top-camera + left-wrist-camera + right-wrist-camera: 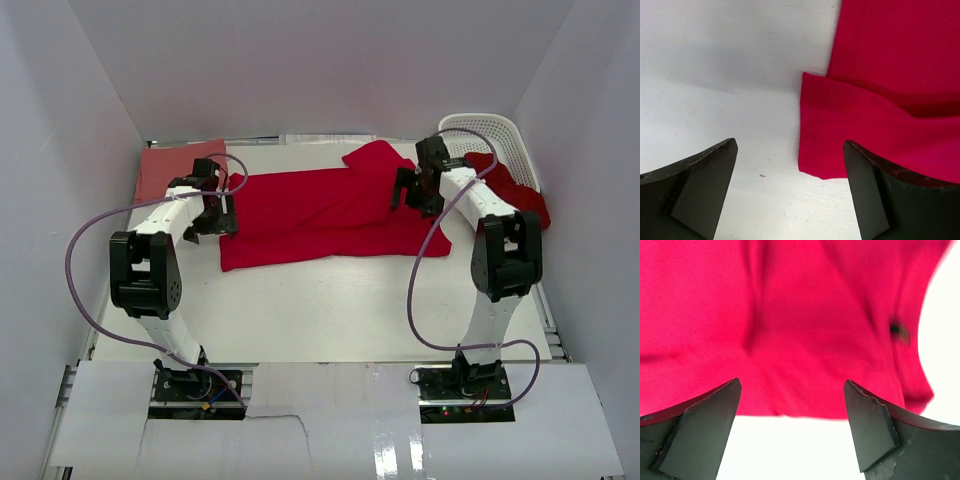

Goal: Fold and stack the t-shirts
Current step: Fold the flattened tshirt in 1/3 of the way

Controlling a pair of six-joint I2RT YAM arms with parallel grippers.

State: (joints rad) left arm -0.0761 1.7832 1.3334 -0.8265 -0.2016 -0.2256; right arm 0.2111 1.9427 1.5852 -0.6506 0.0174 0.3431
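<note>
A crimson red t-shirt (320, 215) lies spread across the middle of the table, one sleeve bunched at its far right (375, 160). A salmon-pink t-shirt (165, 170) lies folded at the far left. More red cloth (515, 190) hangs out of the basket. My left gripper (215, 215) is open and empty over the shirt's left edge; its wrist view shows the shirt's corner (840, 135) between the fingers (790, 150). My right gripper (410, 190) is open and empty over the shirt's right part; its wrist view shows the hem (790, 340) just beyond the fingertips (792, 390).
A white lattice basket (500, 135) stands at the back right with red cloth in it. White walls close in the table on the left, back and right. Purple cables loop from both arms. Bare white table (320, 300) lies in front of the shirt.
</note>
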